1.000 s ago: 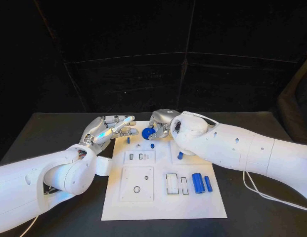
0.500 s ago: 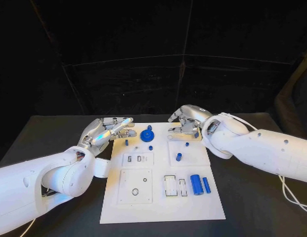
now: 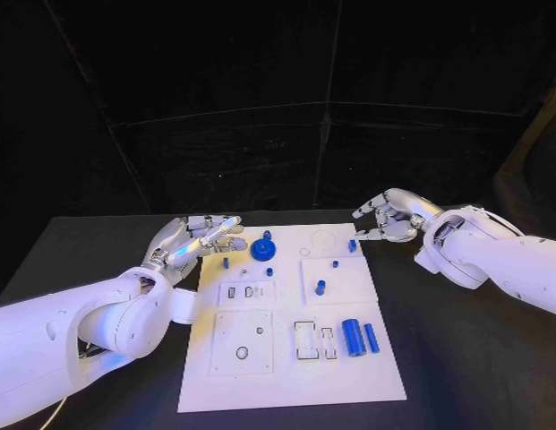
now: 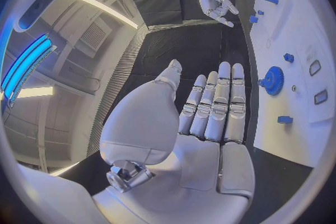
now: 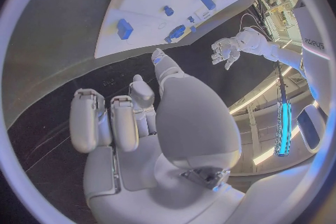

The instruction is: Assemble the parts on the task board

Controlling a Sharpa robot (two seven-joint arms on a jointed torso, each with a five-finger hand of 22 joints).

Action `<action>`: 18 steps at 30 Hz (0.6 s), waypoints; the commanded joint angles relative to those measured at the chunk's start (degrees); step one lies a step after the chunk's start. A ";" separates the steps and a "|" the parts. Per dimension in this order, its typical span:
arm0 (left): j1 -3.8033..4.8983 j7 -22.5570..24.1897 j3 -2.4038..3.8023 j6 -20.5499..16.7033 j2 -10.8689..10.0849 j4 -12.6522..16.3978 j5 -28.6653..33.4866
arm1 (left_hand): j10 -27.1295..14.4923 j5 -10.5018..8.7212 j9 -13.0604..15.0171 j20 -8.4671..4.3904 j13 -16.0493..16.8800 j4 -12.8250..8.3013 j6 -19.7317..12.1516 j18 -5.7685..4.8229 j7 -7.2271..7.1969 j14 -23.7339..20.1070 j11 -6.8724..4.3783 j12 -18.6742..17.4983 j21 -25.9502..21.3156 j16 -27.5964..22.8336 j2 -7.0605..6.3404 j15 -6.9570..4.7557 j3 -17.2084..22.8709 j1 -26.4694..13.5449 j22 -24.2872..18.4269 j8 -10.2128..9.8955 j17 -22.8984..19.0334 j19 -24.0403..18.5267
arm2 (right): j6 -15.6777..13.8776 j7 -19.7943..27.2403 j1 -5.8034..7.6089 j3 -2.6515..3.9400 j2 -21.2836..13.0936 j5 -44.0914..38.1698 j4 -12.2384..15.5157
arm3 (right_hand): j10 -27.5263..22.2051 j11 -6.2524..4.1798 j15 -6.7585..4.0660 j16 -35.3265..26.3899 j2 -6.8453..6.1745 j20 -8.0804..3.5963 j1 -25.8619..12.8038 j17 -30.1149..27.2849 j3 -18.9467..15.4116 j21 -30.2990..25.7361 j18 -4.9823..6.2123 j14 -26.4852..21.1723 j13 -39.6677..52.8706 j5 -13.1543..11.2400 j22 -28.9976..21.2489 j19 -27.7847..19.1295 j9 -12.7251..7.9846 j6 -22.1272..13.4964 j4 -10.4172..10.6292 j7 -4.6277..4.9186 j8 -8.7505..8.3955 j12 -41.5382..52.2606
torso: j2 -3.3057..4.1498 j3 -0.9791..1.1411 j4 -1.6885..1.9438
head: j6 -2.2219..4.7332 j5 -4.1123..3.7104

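The white task board lies in the middle of the black table. A blue gear stands on its far left part, and it shows again as the blue gear in the left wrist view. My left hand hovers just left of the gear with straight fingers and holds nothing; its palm is bare. My right hand hangs at the board's far right corner, fingers loosely bent and empty, as the right hand also shows. Two blue cylinders lie on the board's right side.
Small blue pegs stand about the board's middle and far part, one peg close to my right hand. Rectangular slots and a square plate lie on the near half. Black table surrounds the board.
My right hand has let go of the blue gear, which now stands on the board, and has drawn back to the right, off the board. The left hand has barely moved.
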 commanded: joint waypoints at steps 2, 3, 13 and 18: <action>0.06 0.24 0.05 0.97 0.28 -0.28 -0.26 | -0.40 0.10 -0.02 0.07 -0.09 -0.27 -0.29 0.79 0.33 0.18 0.09 -0.35 -0.26 -0.39 0.56 0.34 0.02 0.06 -0.09 -0.24 0.06 0.39 | 2.24 3.06 -0.42 -0.01 0.44 1.63 -1.81 | -0.39 -0.14 0.42 -0.10 0.11 0.11 0.80 4.08 -0.42 -0.23 0.03 3.57 -0.05 0.38 0.96 -0.33 -0.05 -0.40 -0.02 0.07 -0.07 -0.18 | 0.07 0.24 -0.05 | -0.14 0.00; 0.06 0.23 0.04 0.98 0.31 -0.33 -0.26 | -0.40 0.10 -0.02 0.07 -0.09 -0.27 -0.29 0.79 0.33 0.18 0.09 -0.35 -0.26 -0.39 0.56 0.34 0.02 0.06 -0.09 -0.24 0.06 0.39 | 2.40 3.09 -0.55 -0.01 0.60 1.50 -2.28 | -0.39 -0.14 0.42 -0.10 0.11 0.11 0.80 4.08 -0.42 -0.23 0.03 3.57 -0.05 0.38 0.96 -0.33 -0.05 -0.40 -0.02 0.07 -0.07 -0.18 | 0.08 0.26 -0.05 | -0.13 -0.02; 0.04 0.22 0.04 1.08 0.46 -0.59 -0.26 | -0.37 0.10 -0.01 0.07 -0.08 -0.32 -0.26 0.79 0.31 0.21 0.07 -0.34 -0.27 -0.41 0.60 0.34 0.03 0.09 -0.10 -0.24 0.07 0.42 | 3.76 3.34 -2.21 -0.01 2.21 0.40 -5.29 | -0.27 -0.14 0.44 -0.04 0.47 0.13 1.28 4.26 -0.59 -0.21 0.00 3.61 0.17 0.61 1.07 -0.24 0.00 -0.41 -0.23 0.07 0.04 0.08 | 0.04 0.09 -0.08 | -0.45 -0.04; 0.03 0.22 0.04 1.10 0.50 -0.66 -0.26 | -0.37 0.10 -0.01 0.07 -0.08 -0.32 -0.26 0.79 0.31 0.21 0.07 -0.34 -0.27 -0.41 0.60 0.34 0.03 0.09 -0.10 -0.24 0.07 0.42 | 4.17 3.47 -2.81 -0.01 3.08 0.09 -6.31 | 0.06 -0.19 0.41 0.10 1.00 0.13 1.73 4.60 -0.69 -0.11 -0.06 3.70 0.58 0.71 1.38 0.01 0.09 -0.08 -0.45 0.00 0.25 0.59 | -0.01 0.05 0.02 | -0.57 -0.04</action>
